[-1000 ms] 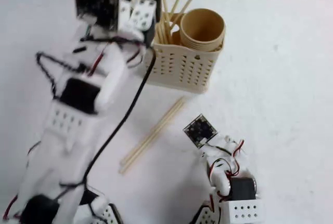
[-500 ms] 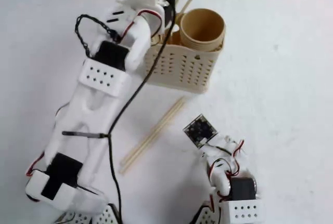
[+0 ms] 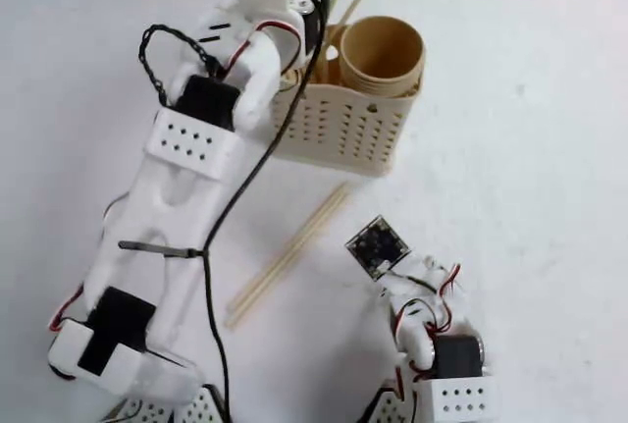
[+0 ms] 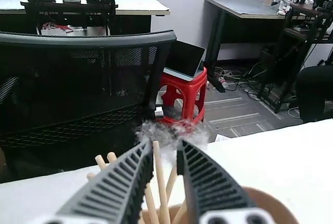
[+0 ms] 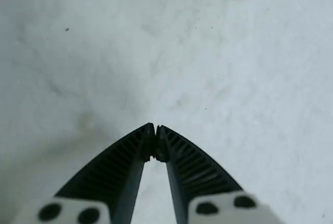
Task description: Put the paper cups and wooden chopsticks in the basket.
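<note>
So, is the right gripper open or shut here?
Shut. In the right wrist view the right gripper has its fingertips meeting over the table, with nothing between them.

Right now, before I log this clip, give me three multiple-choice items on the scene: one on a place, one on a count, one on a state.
1. Where is the stack of paper cups?
A. standing in the basket
B. on the table beside the basket
C. held by an arm

2. How many wooden chopsticks lie on the table outside the basket?
A. none
B. two
C. five

3. How are the fingers of the right gripper?
A. wide apart
B. closed on a cup
C. closed together, holding nothing

Answers:
1 A: the stack rises out of the basket's top in the high view.
2 B: a pair lies side by side on the table in front of the basket.
3 C: the right wrist view shows the fingertips meeting over bare table.
</note>
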Tool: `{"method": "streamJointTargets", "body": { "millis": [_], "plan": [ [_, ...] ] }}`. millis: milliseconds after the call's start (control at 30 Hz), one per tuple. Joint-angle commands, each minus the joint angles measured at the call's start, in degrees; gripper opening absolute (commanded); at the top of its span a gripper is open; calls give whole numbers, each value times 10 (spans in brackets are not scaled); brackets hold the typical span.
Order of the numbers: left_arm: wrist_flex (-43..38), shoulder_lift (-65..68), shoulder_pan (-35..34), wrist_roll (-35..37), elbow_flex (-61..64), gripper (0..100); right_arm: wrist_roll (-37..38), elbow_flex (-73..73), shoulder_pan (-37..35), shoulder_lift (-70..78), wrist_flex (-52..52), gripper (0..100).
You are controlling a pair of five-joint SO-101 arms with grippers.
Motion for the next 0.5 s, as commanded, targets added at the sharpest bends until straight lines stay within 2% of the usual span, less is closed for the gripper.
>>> {"method": "streamJointTargets", "body": {
  "millis": [0, 200, 300, 367, 467],
  "plan": [
    [78, -76, -5, 6, -34, 98, 3, 5, -1, -2, 4, 19],
    [363, -200, 2, 1, -29, 98, 3, 5, -1, -2, 4, 19],
    [496, -240, 6, -89, -29, 98, 3, 5, -1, -2, 4, 19],
    [552, -253, 7, -140, -27, 98, 3, 5, -1, -2, 4, 19],
    [601, -255, 9, -164, 15, 98, 3, 5, -2, -2, 4, 19]
  ]
}}
